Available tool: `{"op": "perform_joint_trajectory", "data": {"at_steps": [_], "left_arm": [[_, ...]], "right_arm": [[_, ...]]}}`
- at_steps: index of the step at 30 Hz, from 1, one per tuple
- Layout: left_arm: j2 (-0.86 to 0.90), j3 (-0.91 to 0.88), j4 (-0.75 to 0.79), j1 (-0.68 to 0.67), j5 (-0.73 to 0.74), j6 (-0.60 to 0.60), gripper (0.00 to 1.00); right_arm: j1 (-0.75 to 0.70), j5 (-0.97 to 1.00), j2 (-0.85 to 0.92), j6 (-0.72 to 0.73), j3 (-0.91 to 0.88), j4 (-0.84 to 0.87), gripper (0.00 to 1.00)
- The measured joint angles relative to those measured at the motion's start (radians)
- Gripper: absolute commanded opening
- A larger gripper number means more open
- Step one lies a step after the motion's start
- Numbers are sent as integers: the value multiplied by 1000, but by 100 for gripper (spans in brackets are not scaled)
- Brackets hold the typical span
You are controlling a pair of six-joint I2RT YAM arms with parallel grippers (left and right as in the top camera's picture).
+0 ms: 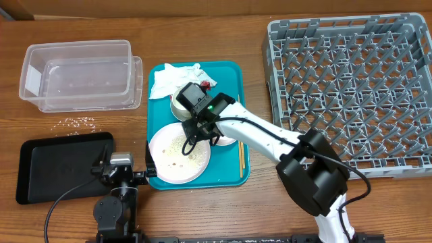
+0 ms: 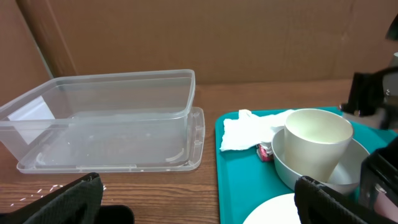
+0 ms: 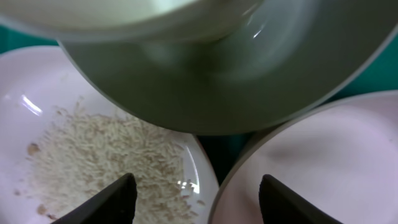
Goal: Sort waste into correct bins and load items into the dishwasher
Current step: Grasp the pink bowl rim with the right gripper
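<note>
rice grains point(image 3: 106, 155) show most clearly from right wrist; right claw point(image 3: 196, 193) apart, empty; left claw point(image 2: 198, 186) wide.

cup point(image 2: 317, 144) in gry bowl point(image 2: 285, 169) | napkin point(image 1: 172, 79) crumpled beside | rice point(image 3: 106, 149) on wht plate point(image 1: 162, 160)

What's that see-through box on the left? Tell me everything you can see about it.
The clear tub is a rectangular see-through plastic box with rounded corners and a rim, open-topped, upright on the wooden table. A flat clear piece, perhaps its lid, juts out beneath it. It looks nearly empty. It stands apart from the teal tray and black tray; white grains lie on the wood beside it.
</note>
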Motion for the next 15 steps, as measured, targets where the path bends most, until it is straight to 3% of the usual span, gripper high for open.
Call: {"op": "perform_joint_trajectory", "data": {"at_steps": [7,15], "left_arm": [[0,0,0,0,0,0,100],[0,0,0,0,0,0,100]], "right_arm": [[12,97,0,34,-1,3,58],[13,127,0,51,-1,2,35]]}}
